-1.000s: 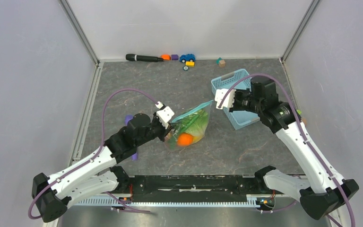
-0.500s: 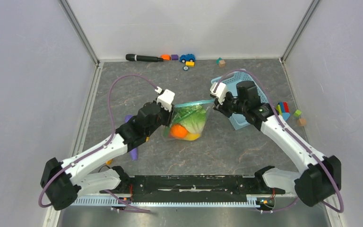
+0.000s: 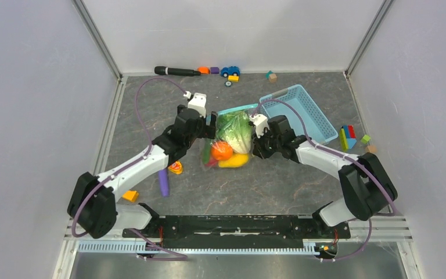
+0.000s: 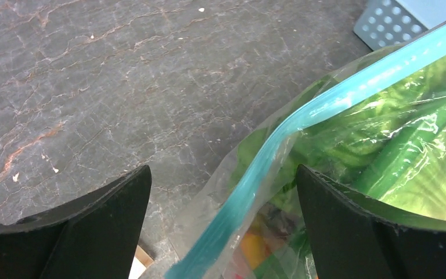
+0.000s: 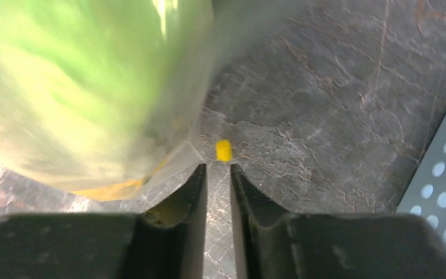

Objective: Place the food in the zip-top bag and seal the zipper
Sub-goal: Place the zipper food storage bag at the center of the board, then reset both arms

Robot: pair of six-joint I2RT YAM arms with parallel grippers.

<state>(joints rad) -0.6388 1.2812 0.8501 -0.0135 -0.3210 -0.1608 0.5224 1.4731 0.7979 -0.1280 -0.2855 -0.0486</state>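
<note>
Even light; R-wrist lettuce (image 5: pixel 64 81) blurry

My left arm (image 3: pixel 133 168) reaches forward and inward from its base. My right arm (image 3: pixel 325 160) lies low and folded, pointing left, so the two wrists face each other. My left gripper (image 4: pixel 222 174) has its jaws spread wide. My right gripper (image 5: pixel 218 168) has its fingers almost together, with a thin slit between them; whether they pinch anything I cannot tell.

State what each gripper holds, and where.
Left gripper: nothing; open astride the zipper. Right gripper: nearly shut at the zip-top bag's edge; grip cannot be told.
</note>
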